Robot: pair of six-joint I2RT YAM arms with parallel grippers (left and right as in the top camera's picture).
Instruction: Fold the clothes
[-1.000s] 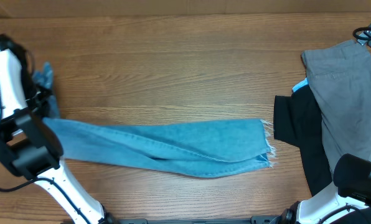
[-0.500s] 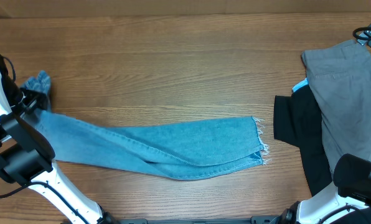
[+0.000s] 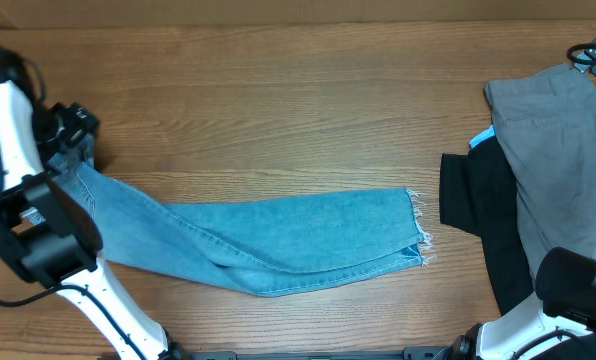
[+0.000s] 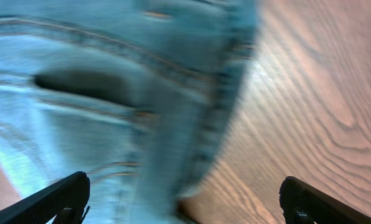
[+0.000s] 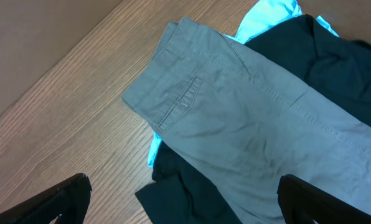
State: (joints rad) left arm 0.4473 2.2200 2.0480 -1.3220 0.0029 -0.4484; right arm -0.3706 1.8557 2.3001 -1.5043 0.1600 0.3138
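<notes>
Both left gripper (image 4: 182, 185) and right gripper (image 5: 184, 183) gape wide, empty, so I'd pinch the jeans (image 3: 278, 245) flat at the waistband (image 3: 86, 180) and fold toward the hem (image 3: 418, 228).

Jeans (image 4: 111, 93): blurred blue denim with stitched seams, filling left and middle
Table (image 4: 316, 93): bare wood grain on the right
Left gripper (image 4: 184, 186): fingertips (image 4: 58, 198) wide apart at the bottom corners

Robotics lab bench, seemingly; wood-grain table (image 3: 278, 100); white robot arms (image 3: 108, 310) at its near edge.
</notes>
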